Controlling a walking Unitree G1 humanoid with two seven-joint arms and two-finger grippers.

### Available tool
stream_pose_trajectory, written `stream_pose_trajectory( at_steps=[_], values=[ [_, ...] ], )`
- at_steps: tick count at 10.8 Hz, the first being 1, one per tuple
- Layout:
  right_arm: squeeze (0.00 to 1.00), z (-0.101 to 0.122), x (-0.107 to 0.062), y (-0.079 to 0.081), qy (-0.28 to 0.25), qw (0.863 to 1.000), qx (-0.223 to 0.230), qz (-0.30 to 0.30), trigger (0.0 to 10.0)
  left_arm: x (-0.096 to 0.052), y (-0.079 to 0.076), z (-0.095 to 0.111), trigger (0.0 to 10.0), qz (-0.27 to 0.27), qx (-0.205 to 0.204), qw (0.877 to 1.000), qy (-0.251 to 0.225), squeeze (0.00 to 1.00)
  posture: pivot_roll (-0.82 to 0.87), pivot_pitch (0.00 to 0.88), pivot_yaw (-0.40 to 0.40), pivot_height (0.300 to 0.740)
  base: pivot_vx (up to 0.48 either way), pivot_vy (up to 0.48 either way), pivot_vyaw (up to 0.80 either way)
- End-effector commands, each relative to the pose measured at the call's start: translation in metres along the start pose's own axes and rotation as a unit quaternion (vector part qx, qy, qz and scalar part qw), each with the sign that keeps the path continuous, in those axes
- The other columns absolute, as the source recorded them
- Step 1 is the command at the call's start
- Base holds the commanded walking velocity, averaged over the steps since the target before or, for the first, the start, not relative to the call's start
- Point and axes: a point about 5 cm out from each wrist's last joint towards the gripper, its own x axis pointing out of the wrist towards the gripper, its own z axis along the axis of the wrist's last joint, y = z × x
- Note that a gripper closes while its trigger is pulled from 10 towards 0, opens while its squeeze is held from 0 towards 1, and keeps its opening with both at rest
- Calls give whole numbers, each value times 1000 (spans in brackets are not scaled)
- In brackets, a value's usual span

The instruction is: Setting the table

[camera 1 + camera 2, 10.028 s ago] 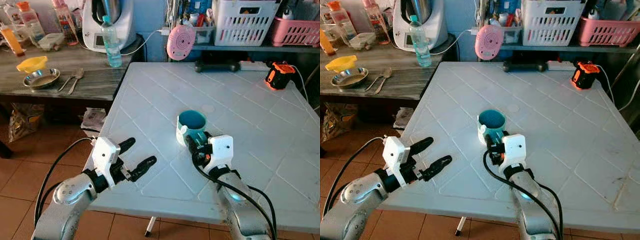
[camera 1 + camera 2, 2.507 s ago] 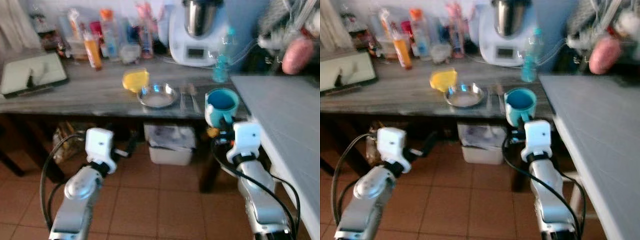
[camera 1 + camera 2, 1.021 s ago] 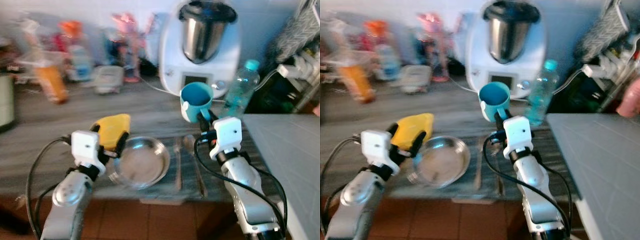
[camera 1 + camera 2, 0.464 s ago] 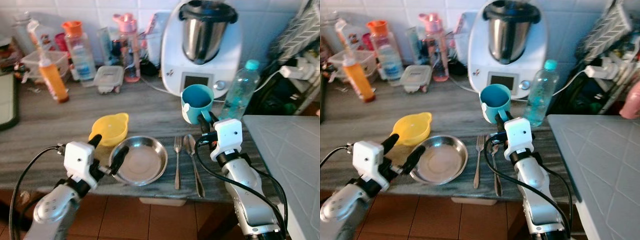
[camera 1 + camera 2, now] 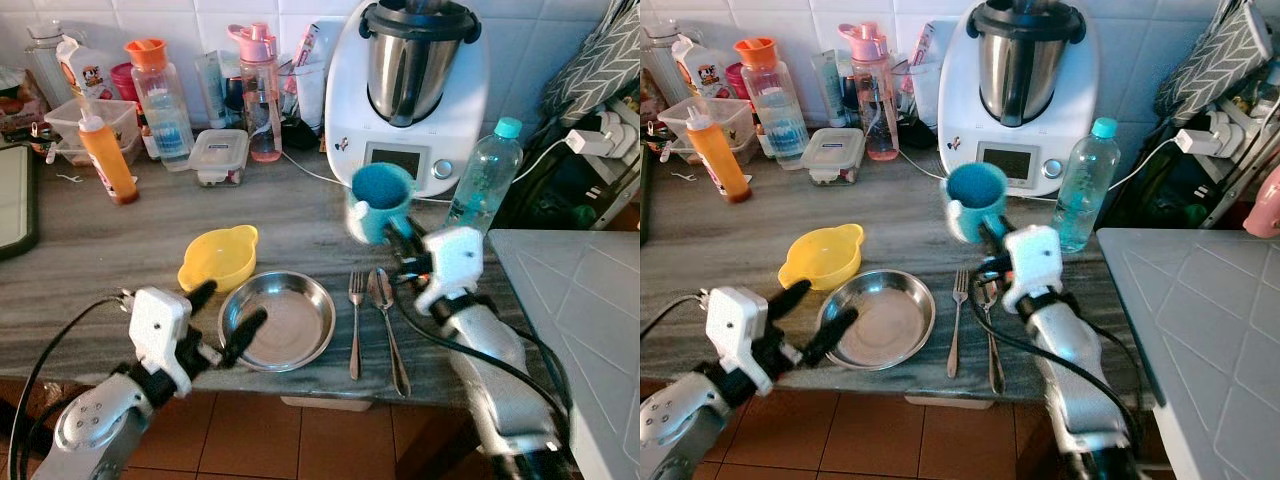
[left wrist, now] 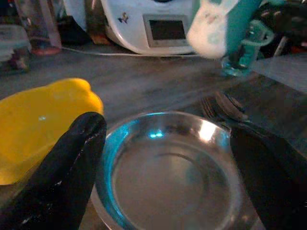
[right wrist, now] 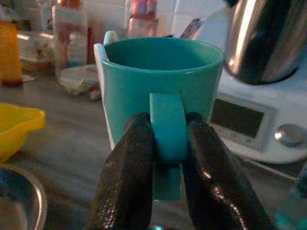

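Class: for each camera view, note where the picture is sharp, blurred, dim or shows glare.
Eye views: bright and sharp, except the teal mug, smeared. Left wrist view: dim, glare on the steel bowl, near fingers soft. Right wrist view: the mug sharp, the worktop behind blurred.

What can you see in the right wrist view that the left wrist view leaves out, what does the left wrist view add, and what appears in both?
Right wrist view: the right gripper pinching the teal mug by its handle, and an orange bottle.

Left wrist view: the left gripper open above the steel bowl, with the fork and spoon beyond.

Both: the yellow bowl, the white kitchen machine and the grey countertop.
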Motion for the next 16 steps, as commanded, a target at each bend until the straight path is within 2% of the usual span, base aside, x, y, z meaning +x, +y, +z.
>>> stream_pose_trajectory(
  at_steps=[1,4,7,11,13,16],
  values=[
    [0,-1,6,4,1,1000,4,16,10000,-1,-2,3,10000,-10,5,1000,2,0,134,0,11,740,0,0,0],
    [0,-13,13,12,19,999,15,34,10000,-4,-6,0,10000,-27,-4,1000,13,0,145,0,14,740,0,0,0],
    [0,-15,31,23,16,998,18,51,10000,-7,-16,-7,10000,-85,-32,995,42,0,158,0,5,740,0,0,0],
    [0,-21,36,24,18,998,24,53,10000,-10,-15,-7,10000,-100,-35,993,54,0,162,0,6,740,0,0,0],
    [0,-30,39,32,27,997,41,58,10000,-11,-16,-4,10000,-104,-31,993,53,0,161,0,9,740,0,0,0],
    [0,-36,39,38,33,996,42,71,10000,-12,-18,-3,10000,-103,-32,993,50,0,174,0,4,740,0,0,0]
  ],
)
